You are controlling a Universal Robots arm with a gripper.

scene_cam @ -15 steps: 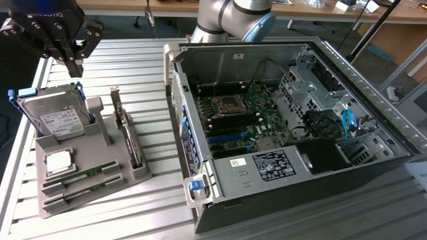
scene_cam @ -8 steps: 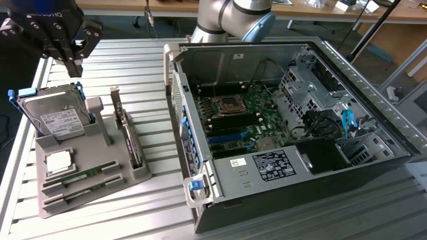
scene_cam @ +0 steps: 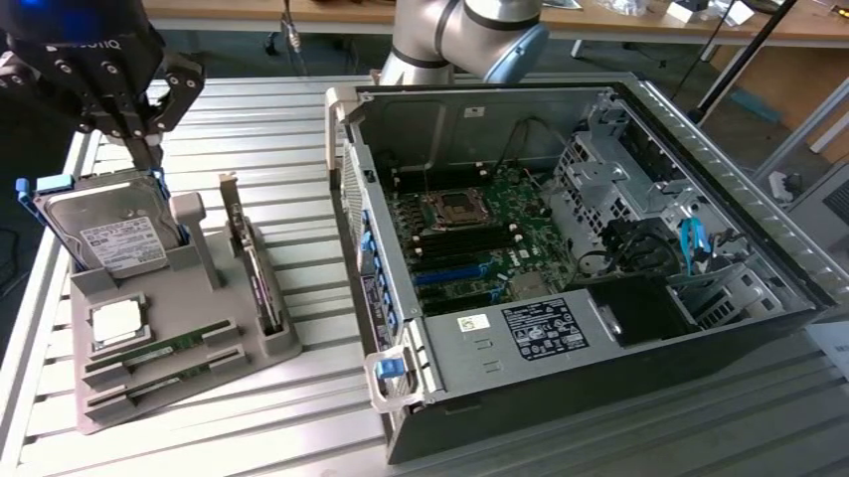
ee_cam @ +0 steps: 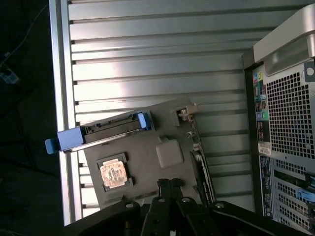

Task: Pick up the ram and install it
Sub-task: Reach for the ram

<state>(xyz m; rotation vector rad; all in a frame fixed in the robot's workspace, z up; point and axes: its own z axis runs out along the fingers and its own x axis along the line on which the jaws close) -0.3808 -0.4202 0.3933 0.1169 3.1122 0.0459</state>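
The pincer (scene_cam: 133, 124), drawn together on nothing, hangs over one end of the grey holder (scene_cam: 213, 298), and the ram (scene_cam: 170, 345) lies slotted at the end nearest to it, a light, stiff, brittle stick I'd pinch by its long edges.

- The gripper (scene_cam: 137, 129) (ee_cam: 170, 186) hangs well apart from the computer case (scene_cam: 637, 407), toward the exterior view's left, pointing down, fingers pressed together, holding nothing.
- The arm (scene_cam: 471, 35) rises behind the case.
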